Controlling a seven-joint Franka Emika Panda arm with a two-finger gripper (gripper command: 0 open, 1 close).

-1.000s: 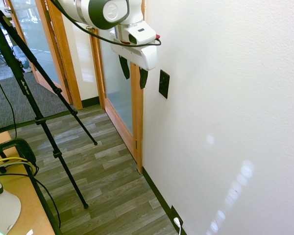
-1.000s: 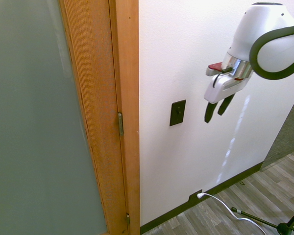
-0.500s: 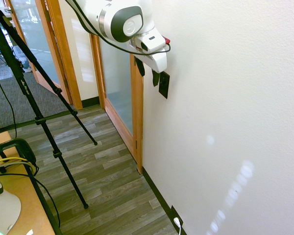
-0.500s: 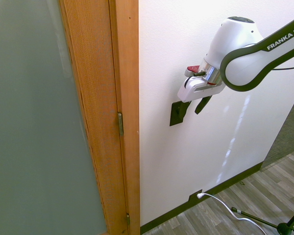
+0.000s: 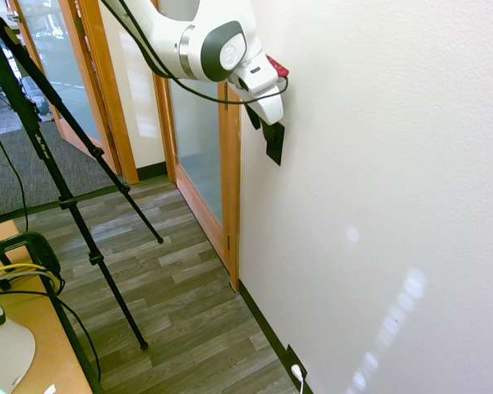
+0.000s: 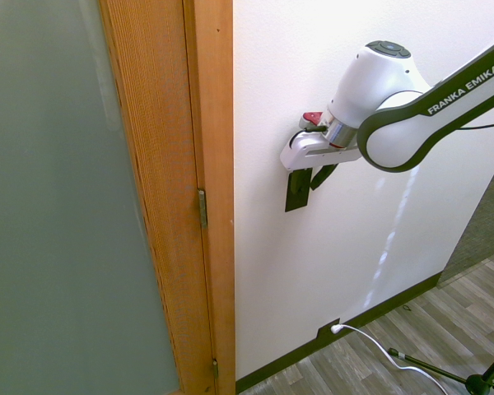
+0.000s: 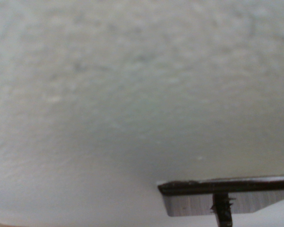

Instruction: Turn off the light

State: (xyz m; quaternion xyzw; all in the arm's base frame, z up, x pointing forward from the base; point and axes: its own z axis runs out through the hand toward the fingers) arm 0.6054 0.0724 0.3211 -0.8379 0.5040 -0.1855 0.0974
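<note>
White wall (image 6: pixel 329 66), black switch (image 6: pixel 293 197)

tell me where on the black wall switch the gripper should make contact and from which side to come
The switch plate sits flat on the white wall, beside the wooden door frame, with a small toggle sticking out of its middle. Probably best to flick the toggle with a fingertip, coming straight at the wall from the room side. The gripper already hangs over the plate's upper part, pointing down.

The white arm's gripper (image 5: pixel 263 123) is pressed up against the top of the black switch plate (image 5: pixel 274 144) on the white wall (image 5: pixel 378 164), just beside the wooden door frame (image 5: pixel 229 189). Its dark fingers overlap the plate's upper part.
</note>
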